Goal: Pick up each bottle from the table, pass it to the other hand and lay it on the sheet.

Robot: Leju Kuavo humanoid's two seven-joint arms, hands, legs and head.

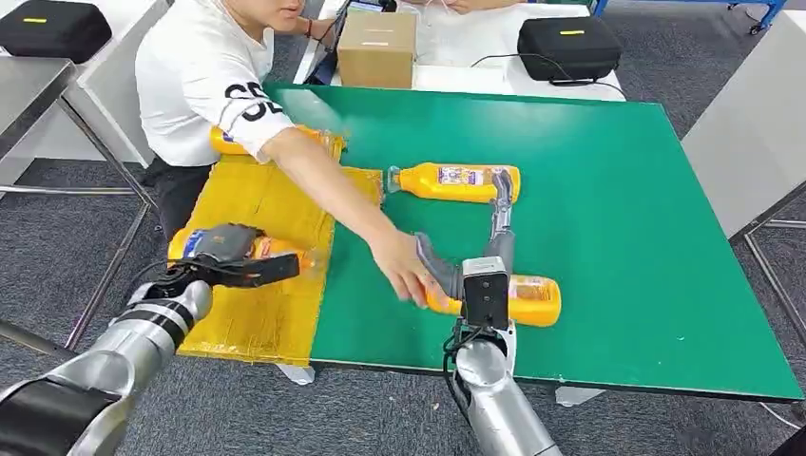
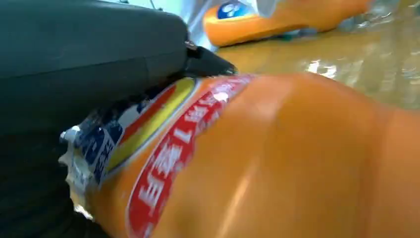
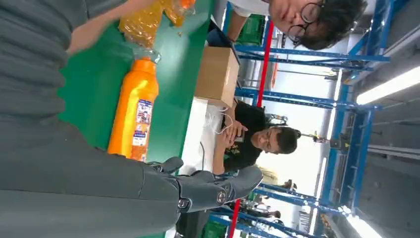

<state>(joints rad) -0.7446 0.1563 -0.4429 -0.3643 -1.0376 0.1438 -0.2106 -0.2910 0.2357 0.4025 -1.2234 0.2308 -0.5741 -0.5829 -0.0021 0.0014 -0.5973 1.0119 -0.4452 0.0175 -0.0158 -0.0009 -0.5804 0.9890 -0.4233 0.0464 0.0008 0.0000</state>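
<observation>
My left hand (image 1: 226, 249) grips an orange bottle (image 1: 276, 253) with a red and blue label (image 2: 163, 144), low over the near part of the yellow sheet (image 1: 271, 204). I cannot tell whether that bottle touches the sheet. A second bottle (image 1: 226, 141) lies at the sheet's far end, partly behind a person's arm. A third bottle (image 1: 456, 180) lies on the green table (image 1: 618, 190) mid-way across. The nearest bottle (image 1: 530, 299) lies under my right hand (image 1: 475, 261), which is open with its fingers (image 3: 213, 186) stretched toward the third bottle (image 3: 133, 114). The person's hand (image 1: 404, 275) rests on the nearest bottle's neck end.
The person in a white shirt (image 1: 204, 76) sits at the table's far left, arm stretched across sheet and table. A cardboard box (image 1: 377, 47) and a black case (image 1: 568, 46) stand beyond the far edge. A metal table (image 1: 28, 85) stands left.
</observation>
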